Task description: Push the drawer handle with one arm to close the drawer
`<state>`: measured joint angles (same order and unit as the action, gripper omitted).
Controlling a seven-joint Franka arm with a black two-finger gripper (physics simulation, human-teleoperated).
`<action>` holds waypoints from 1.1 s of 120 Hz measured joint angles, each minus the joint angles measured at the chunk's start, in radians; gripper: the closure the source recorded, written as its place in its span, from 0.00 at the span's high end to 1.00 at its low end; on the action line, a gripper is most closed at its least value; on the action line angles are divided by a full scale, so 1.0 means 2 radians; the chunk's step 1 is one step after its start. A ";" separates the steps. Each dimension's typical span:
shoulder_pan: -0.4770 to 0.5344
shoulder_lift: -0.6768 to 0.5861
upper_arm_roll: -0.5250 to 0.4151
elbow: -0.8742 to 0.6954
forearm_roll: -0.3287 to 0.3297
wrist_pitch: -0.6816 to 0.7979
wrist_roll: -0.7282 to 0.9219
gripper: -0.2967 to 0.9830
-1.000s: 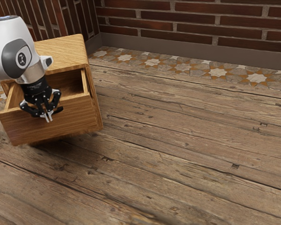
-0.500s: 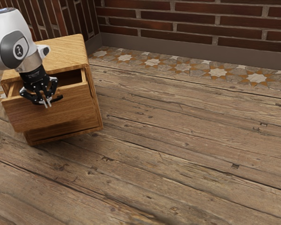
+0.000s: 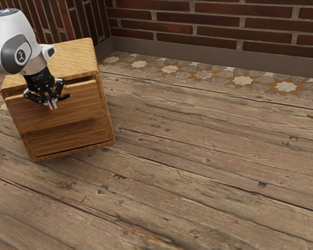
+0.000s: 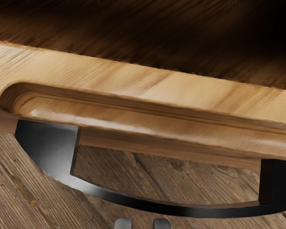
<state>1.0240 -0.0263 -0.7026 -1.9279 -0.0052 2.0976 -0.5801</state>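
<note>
Black gripper (image 3: pixel 52 105) at the wooden drawer front (image 3: pixel 83 107)

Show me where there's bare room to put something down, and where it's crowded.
The widest patch is the floor between the cabinet, the tiles and the exterior view's right edge. The cabinet's top beside my arm is bare too. It's crowded at the drawer's front, where my gripper is close to the handle.
</note>
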 joint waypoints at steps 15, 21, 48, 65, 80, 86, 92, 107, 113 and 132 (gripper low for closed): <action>-0.002 0.010 -0.001 0.009 0.009 0.017 0.001 0.20; -0.004 0.014 0.000 0.014 0.014 0.021 0.001 0.20; -0.016 0.038 0.007 0.025 0.032 0.049 0.006 0.20; -0.030 0.053 0.010 0.037 0.050 0.063 0.007 0.15; -0.020 0.028 0.012 0.006 0.042 0.066 0.011 0.19; 0.029 -0.053 -0.009 -0.053 -0.002 0.051 0.012 0.21; 0.016 -0.154 -0.043 -0.099 -0.069 0.010 0.013 0.24; -0.062 -0.295 -0.091 -0.103 -0.222 -0.136 0.016 0.35; -0.098 -0.225 -0.095 -0.017 -0.216 -0.177 0.017 0.43; -0.388 0.006 0.178 0.236 -0.086 -0.268 0.053 0.61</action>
<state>0.2485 -0.0138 -0.3457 -1.4568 -0.1779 1.5613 -0.4734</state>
